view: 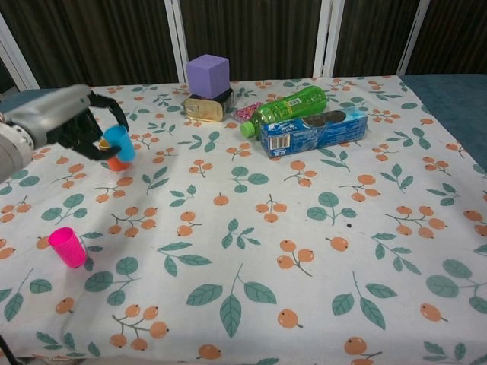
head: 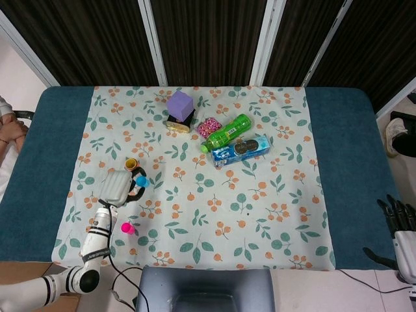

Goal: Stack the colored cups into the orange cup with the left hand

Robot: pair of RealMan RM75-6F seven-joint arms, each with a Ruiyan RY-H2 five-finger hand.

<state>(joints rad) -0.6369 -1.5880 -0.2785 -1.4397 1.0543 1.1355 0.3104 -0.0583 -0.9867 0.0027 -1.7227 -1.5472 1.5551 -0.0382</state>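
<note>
My left hand (view: 65,122) (head: 117,186) grips the blue cup (view: 119,144) (head: 141,181) and holds it in the air, just in front of the orange cup (head: 131,164) (view: 114,162). In the chest view the orange cup is mostly hidden behind the blue one. The pink cup (view: 67,247) (head: 127,228) stands upright on the cloth near the front left. My right hand (head: 398,218) hangs off the table's right edge, fingers spread, holding nothing.
At the back middle lie a purple cube (view: 208,75) on a dark tin, a pink patterned pouch (head: 209,126), a green bottle (view: 291,107) on its side and a blue cookie pack (view: 313,130). The floral cloth (view: 304,251) covers the table.
</note>
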